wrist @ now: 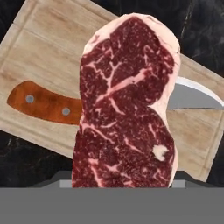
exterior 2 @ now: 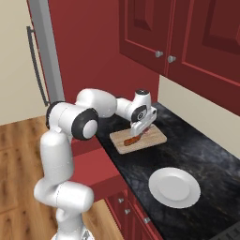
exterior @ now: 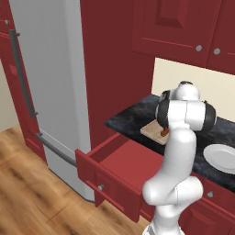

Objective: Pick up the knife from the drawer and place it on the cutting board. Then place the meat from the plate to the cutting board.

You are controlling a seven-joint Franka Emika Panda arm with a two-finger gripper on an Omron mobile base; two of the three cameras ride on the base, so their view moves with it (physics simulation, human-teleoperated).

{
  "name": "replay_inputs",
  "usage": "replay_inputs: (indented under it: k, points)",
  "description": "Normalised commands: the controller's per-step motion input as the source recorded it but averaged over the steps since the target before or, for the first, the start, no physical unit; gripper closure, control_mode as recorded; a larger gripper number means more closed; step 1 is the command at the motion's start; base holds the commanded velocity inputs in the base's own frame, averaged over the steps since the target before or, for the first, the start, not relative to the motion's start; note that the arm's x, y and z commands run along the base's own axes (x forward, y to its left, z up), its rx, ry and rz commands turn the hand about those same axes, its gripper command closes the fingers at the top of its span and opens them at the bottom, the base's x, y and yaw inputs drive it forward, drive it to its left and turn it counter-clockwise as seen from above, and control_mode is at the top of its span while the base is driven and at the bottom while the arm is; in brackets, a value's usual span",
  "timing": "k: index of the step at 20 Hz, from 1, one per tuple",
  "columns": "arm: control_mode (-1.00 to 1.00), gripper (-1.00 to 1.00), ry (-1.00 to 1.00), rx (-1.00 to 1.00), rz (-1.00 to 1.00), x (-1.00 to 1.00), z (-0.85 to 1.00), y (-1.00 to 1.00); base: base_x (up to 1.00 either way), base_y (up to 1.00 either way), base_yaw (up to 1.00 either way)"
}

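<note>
The meat (wrist: 127, 109), a red marbled slab, lies flat in my gripper (exterior 2: 142, 127), which is shut on it; the fingertips show on either side of it. Right under it lies the tan cutting board (wrist: 48, 39) on the dark counter. The knife (wrist: 43, 105) rests flat across the board, its brown handle to one side of the meat and its silver blade (wrist: 192, 96) to the other. In the right base view the board (exterior 2: 157, 139) sits just below the hand, and the white plate (exterior 2: 174, 186) stands bare on the counter nearer the base. The drawer (exterior: 124, 160) stands pulled out.
The open drawer (exterior 2: 93, 168) juts out below the counter edge beside my arm. Red wall cabinets (exterior 2: 187, 37) hang above the counter. A tall grey fridge (exterior: 50, 92) stands to the left. Dark counter surface (exterior 2: 206, 150) lies between the board and the plate.
</note>
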Motion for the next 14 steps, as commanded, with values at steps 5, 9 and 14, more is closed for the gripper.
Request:
replay_inputs:
  k: [5,9,14]
  points:
    - [-1.0,1.0,0.0,0.0,0.0,0.01,-0.19,-0.06,0.0,0.0,0.0]
    - [-1.0,1.0,0.0,0.0,0.0,0.05,-0.17,0.0,0.0,0.0,0.0]
    - [-1.0,1.0,0.0,0.0,0.01,0.18,-0.15,0.0,0.0,0.0,0.0]
